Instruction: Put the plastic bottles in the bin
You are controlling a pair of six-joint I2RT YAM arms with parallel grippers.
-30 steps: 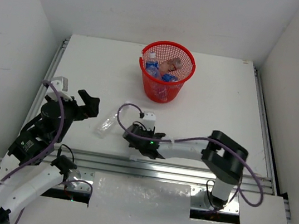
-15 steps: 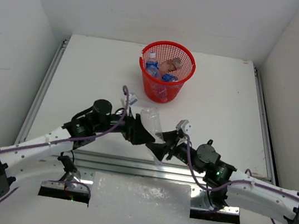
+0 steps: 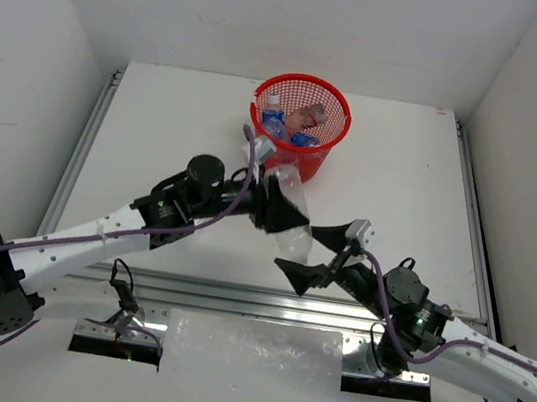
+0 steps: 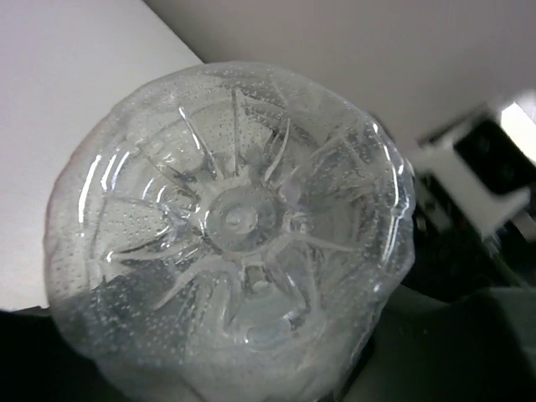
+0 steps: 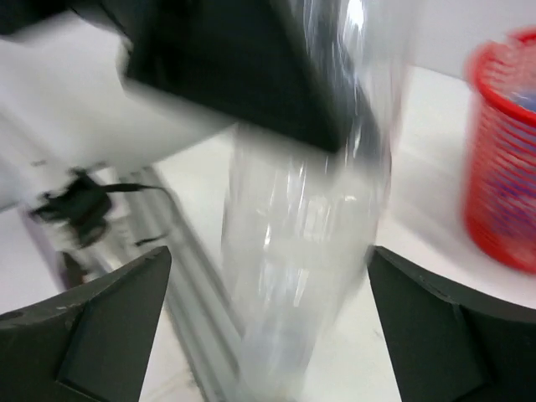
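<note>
Clear bottle point(image 3: 293, 240), clamped in the left gripper point(image 3: 275, 210) at 6 o'clock of the bin point(image 3: 317, 158) with the right gripper point(image 3: 319, 257) spread wide and empty around its neck end, may slip on its thin slick wall or fall short.

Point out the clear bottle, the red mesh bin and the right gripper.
clear bottle point(image 4: 234, 218): left wrist view, centre of base.
red mesh bin point(image 3: 306, 166): top external view, outer wall.
right gripper point(image 3: 299, 249): top external view, midway between fingertips.

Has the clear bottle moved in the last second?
Yes. The clear bottle, then in the right hand low at the table near the centre, is now in the left hand, lifted and closer to the red bin.
</note>
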